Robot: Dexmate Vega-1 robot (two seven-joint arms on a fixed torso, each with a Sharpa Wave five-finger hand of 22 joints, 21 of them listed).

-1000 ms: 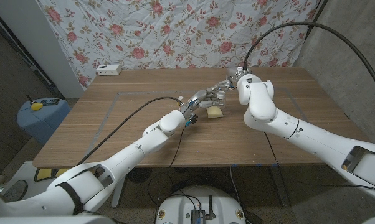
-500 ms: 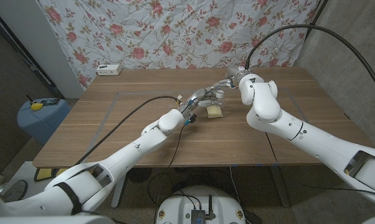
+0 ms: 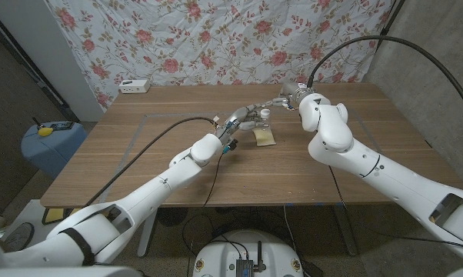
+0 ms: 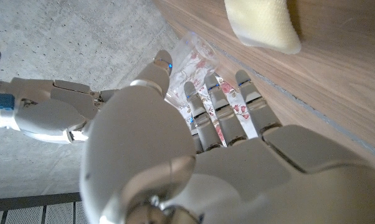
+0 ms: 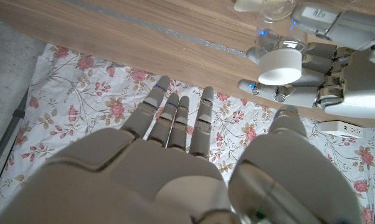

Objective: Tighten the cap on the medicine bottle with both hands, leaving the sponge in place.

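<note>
Sponge (image 3: 264,137) sits at 6 o'clock of the medicine bottle (image 3: 263,117), white box (image 3: 134,86) way off at 10. Left hand (image 3: 244,121) grips the bottle; right hand (image 3: 287,97), fingers spread, has opened beside the cap (image 5: 280,66) since a second ago.

A floral cloth (image 3: 216,38) hangs behind the wooden table (image 3: 139,154). A small white box (image 3: 134,86) sits at the table's far left corner. Left of the table stands a blue bin (image 3: 51,146) with a yellow object (image 3: 44,131) on top.
</note>
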